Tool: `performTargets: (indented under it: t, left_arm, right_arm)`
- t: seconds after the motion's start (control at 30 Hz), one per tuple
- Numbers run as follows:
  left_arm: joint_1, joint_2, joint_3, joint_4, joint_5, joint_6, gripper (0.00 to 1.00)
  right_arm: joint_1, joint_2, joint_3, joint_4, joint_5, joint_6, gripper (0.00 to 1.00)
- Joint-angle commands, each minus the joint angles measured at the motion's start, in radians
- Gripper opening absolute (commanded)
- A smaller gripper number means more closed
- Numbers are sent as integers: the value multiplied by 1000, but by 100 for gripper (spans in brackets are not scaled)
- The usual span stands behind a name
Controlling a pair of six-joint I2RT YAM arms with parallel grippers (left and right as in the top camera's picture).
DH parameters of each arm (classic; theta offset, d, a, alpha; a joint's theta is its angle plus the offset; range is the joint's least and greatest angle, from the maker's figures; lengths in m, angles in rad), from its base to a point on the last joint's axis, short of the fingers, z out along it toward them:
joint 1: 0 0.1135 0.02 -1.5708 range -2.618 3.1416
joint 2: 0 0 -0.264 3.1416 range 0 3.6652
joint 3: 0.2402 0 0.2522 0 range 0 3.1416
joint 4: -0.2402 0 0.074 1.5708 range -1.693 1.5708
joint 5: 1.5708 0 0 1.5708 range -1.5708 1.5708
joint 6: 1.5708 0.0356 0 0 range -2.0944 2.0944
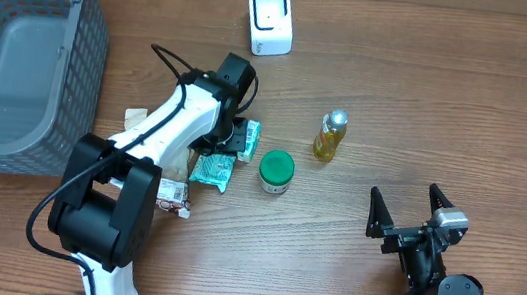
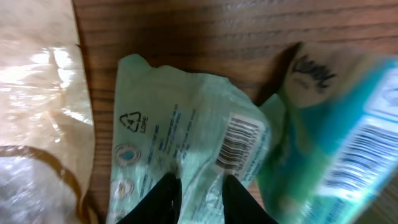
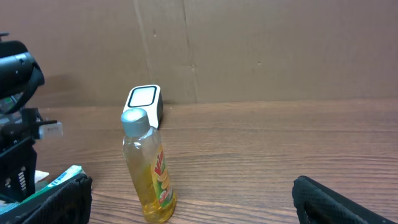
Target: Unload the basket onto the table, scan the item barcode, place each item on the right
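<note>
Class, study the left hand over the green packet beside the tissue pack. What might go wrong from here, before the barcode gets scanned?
1. The left hand's fingers are apart over the green packet; the film may slip out when lifted.
2. The tissue pack seems to overlap the packet, so it may be dragged along.
3. The barcode sits on creased film and may not read at the scanner.

One scanner (image 1: pixel 270 20), one bottle (image 1: pixel 330 136), one jar (image 1: pixel 276 171), one basket (image 1: pixel 89 56)

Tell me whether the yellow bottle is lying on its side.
No, the bottle stands upright on the table, cap on top.
</note>
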State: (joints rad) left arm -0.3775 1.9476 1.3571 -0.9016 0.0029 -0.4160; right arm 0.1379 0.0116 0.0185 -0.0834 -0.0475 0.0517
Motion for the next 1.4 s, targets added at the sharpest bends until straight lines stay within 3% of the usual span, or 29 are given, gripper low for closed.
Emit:
performTargets:
  t: [0.0,0.13,0.47,0.73,1.03,1.3,1.37]
  left_arm:
    - [5,11,-61,37,-14,-11,27]
    - [6,11,-79,45,-38,-11,21]
    - [21,2,-55,21,-39,-50,31]
    - [57,-2,9,-22,-36,-108,30]
    - [57,-11,218,-127,-36,-97,32]
    - [121,-15,476,-173,-37,-32,43]
    - [148,-15,499,-170,-40,-32,54]
  right_arm:
    - [-4,-8,-11,3,5,-1,100]
    - [-4,-8,-11,3,5,-1,100]
    - [-4,-8,-11,3,5,-1,100]
    - [-4,-8,-11,3,5,-1,100]
    - [-4,-8,-11,3,5,-1,100]
    - [-4,-8,-11,3,5,-1,100]
    - [-4,-8,-11,2,5,-1,100]
